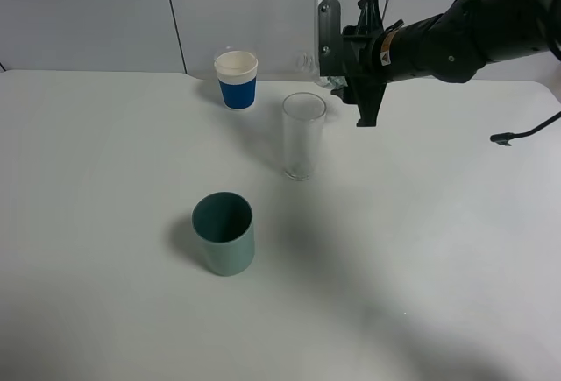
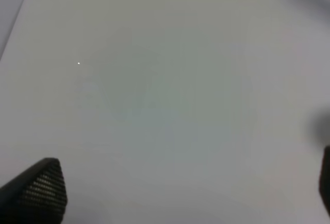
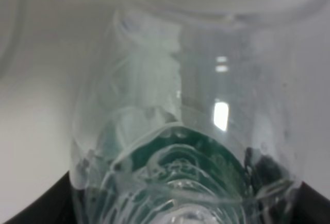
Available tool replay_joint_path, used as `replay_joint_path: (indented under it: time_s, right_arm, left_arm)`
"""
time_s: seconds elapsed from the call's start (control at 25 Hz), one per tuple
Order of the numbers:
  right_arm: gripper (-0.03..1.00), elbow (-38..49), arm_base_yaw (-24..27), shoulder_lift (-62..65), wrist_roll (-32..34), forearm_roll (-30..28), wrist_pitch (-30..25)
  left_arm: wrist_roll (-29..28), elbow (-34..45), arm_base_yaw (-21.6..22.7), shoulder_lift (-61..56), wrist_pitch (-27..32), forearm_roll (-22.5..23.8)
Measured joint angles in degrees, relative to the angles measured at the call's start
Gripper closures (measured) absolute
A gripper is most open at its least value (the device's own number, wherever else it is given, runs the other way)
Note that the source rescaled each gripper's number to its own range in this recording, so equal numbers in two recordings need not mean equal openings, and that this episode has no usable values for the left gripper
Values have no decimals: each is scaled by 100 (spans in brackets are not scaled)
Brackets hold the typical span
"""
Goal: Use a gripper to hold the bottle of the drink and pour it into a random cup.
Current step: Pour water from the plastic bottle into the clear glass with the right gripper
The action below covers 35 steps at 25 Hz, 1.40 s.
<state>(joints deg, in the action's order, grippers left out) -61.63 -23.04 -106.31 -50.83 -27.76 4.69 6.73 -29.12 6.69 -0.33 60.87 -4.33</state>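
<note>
Table [image 1: 105, 311]: white, bare around the glass [image 1: 303, 136], so any missed pour lands here.
Right arm [image 1: 473, 31]: reaches in from right of the glass, wrist rolled sideways.
Right gripper [image 1: 349, 64]: jaws clamped on the bottle [image 3: 180, 131], above the glass and behind-right of its rim.
Left gripper [image 2: 180, 189]: jaws spread wide, holding nothing; can't place it relative to the glass.
Teal cup [image 1: 224, 234]: front-left of the glass, well apart.
Glass: upright, looks empty. It is tall and narrow, so a jaw or neck knocking the rim could tip it.
Paper cup [image 1: 237, 79]: behind-left of the glass, apart.
Bottle: clear, tipped toward the glass. The mouth looks short of the rim, so the stream could miss. Thin, slick plastic could slip or squash in the jaws.
</note>
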Motion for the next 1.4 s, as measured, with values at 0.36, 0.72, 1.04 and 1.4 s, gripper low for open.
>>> replay_joint_path:
  time_s: [0.36,0.72,1.04,1.4]
  right_arm:
    - [96,0,0,0,-736,0,31]
    - [96,0,0,0,-1254,0,108]
    - [96,0,0,125,-1709,0,178]
    - [96,-4,0,298,-2012,-1,177]
  left_arm:
    - [0,0,0,0,0,0]
    - [0,0,0,0,0,0]
    - [0,0,0,0,0,0]
    - [0,0,0,0,0,0]
